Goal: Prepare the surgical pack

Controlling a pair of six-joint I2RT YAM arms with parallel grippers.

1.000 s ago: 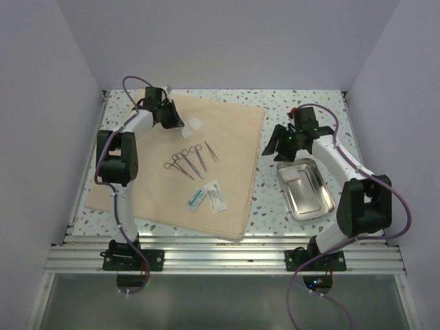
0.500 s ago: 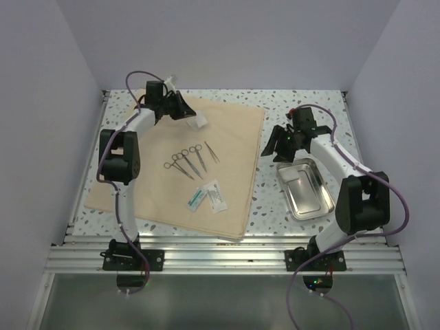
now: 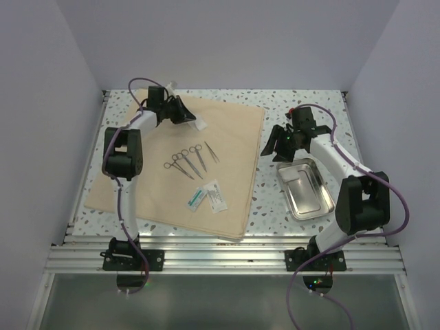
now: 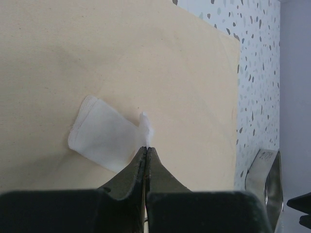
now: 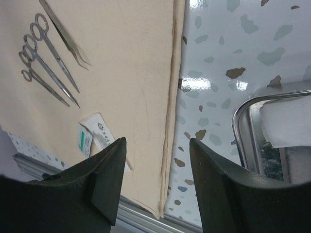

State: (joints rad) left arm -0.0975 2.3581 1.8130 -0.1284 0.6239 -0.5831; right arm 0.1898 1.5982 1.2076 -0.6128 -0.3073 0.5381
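Top external — gauze (image 3: 200, 125), scissors (image 3: 184, 162), forceps (image 3: 212, 152), packets (image 3: 207, 196) on cloth (image 3: 234, 137) — tray (image 3: 306, 189) alongside

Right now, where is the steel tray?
Top view: the steel tray sits right of the tan cloth, its far end by the right gripper.
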